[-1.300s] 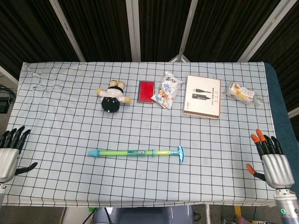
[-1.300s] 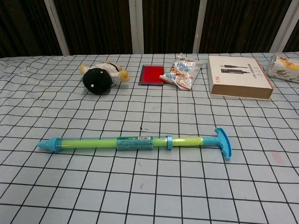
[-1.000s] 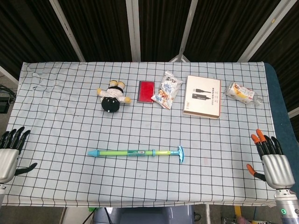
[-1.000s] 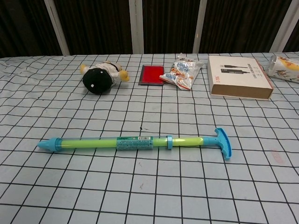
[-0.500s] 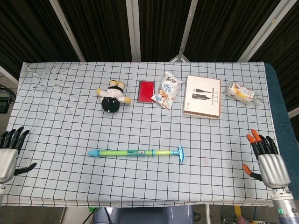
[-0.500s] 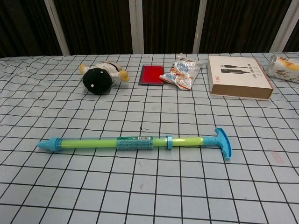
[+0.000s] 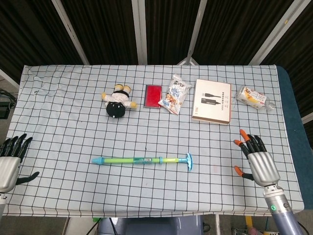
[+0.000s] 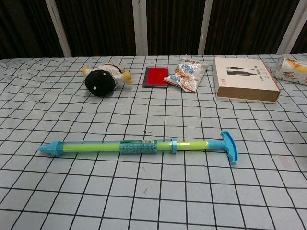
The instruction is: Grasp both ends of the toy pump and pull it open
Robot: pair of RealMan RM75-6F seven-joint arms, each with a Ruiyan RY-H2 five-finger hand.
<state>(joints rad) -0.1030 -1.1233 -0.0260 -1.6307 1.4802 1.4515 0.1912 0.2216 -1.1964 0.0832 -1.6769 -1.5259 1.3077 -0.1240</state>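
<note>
green and blue toy pump lying untouched between two empty hands

checked cloth [image 7: 68, 147] is seen spread over the whole table. nearest the front edge, the left hand [image 7: 9, 164] is found at the left border of the head view, over the cloth's left margin, its dark fingers [image 7: 14, 144] spread and pointing away, nothing held in it. the right hand [image 7: 257, 162] is seen over the right part of the cloth, its orange-tipped fingers [image 7: 247, 142] apart and raised, nothing grasped. neither hand is shown in the chest view.

the toy pump [image 7: 142, 160] [image 8: 139, 146] is laid flat on the cloth in the front half of the table, running left to right, between the two hands and well apart from both. its pointed blue nozzle [image 8: 48, 149] is turned to the left and its blue t-shaped handle [image 8: 229, 147] to the right. the handle end lies nearer the right hand.

further back, a row of things is set across the cloth: a plush doll [image 7: 117, 101] on the left, a red card [image 7: 153, 95] just beside a snack bag [image 7: 174, 94], then a flat box [image 7: 212, 107], and a clear bottle [image 7: 252, 97] near the right edge. behind the table, dark panels with pale slanted bars [image 7: 139, 29] are seen.
</note>
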